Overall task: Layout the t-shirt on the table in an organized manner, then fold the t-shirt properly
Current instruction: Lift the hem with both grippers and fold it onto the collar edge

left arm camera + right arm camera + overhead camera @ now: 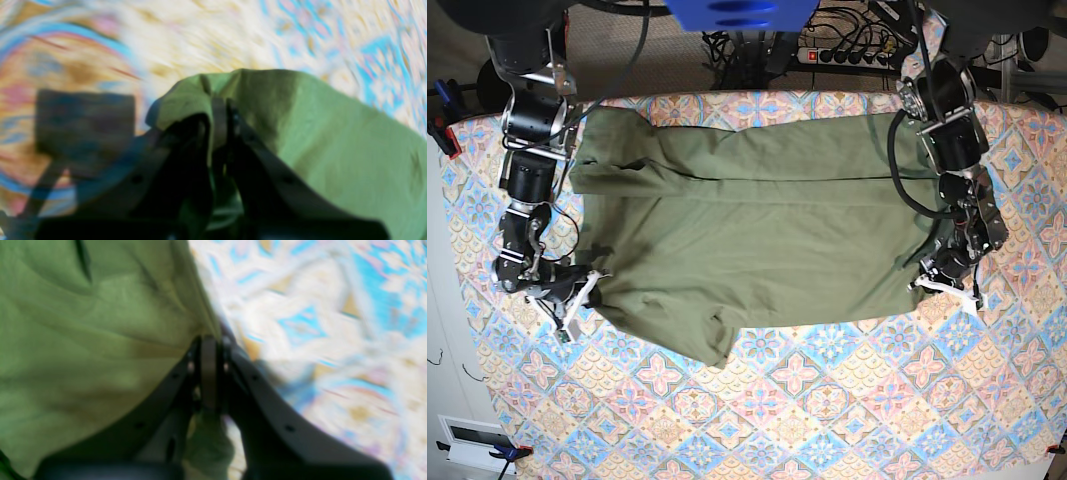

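Olive t-shirt [747, 220] lies spread across the bench's [827, 400] near half, my left gripper [924, 277] and right gripper [585, 285] each pinching a far corner, ready to fold it toward me.

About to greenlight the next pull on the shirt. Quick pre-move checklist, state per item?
1. Left gripper shut on the t-shirt: ok, cloth pinched between the fingers.
2. Right gripper shut on the shirt's edge: ok.
3. Shirt lying flat: not ok, a fold line crosses the upper part and the far hem is bunched.
4. Shirt fully on the table: ok in the base view.
5. Cables behind the table clear of the arms: cannot tell.
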Robot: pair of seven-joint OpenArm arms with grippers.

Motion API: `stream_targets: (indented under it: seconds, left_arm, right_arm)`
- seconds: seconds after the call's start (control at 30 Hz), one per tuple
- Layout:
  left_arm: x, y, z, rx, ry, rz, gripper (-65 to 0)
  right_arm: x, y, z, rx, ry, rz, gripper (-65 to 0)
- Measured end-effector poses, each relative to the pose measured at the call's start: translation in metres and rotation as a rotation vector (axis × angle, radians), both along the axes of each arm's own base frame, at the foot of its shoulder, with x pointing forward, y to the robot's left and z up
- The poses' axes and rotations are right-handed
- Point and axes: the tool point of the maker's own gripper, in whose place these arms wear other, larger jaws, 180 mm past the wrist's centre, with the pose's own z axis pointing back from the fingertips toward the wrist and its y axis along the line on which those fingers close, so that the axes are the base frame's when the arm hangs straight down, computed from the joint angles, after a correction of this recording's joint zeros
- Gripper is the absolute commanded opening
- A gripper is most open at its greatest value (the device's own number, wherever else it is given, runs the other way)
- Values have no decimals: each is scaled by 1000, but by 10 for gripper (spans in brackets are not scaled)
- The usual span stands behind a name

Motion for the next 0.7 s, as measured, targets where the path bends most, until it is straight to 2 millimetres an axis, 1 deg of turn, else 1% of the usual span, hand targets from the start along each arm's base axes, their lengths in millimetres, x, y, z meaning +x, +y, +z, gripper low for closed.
stream_targets:
  seconds: [0.03, 0.1, 0.23, 0.3, 0.4, 0.47, 0.5, 0.57, 0.7]
  left_arm:
    - [-2, -3, 2, -2, 11, -13, -650]
    - [0, -4, 8, 8, 5, -22, -650]
    - [9, -3, 25, 25, -44, -23, -650]
    - [8, -3, 29, 30, -36, -34, -650]
    - [7, -2, 40, 51, -68, -40, -650]
    - [3, -2, 51, 55, -109, -38, -650]
    - [0, -2, 58, 53, -134, -39, -650]
    - [-8, 0, 64, 42, -158, -46, -650]
    - [-18, 2, 63, -2, -147, -48, -650]
  right_arm:
    - [1, -5, 2, -6, -5, -9, -645]
    - [1, -6, 2, -9, -6, -10, -646]
    - [1, 0, 1, -1, -3, -3, -646]
    - [2, 1, 5, -13, -15, 5, -646]
    - [8, -5, 26, -65, -58, 18, -646]
    - [14, -5, 42, -83, -100, 24, -646]
    - [14, -4, 47, -83, -117, 27, -646]
    - [5, -4, 42, -99, -106, 33, -646]
    - [-20, -8, 19, -136, -40, 42, -646]
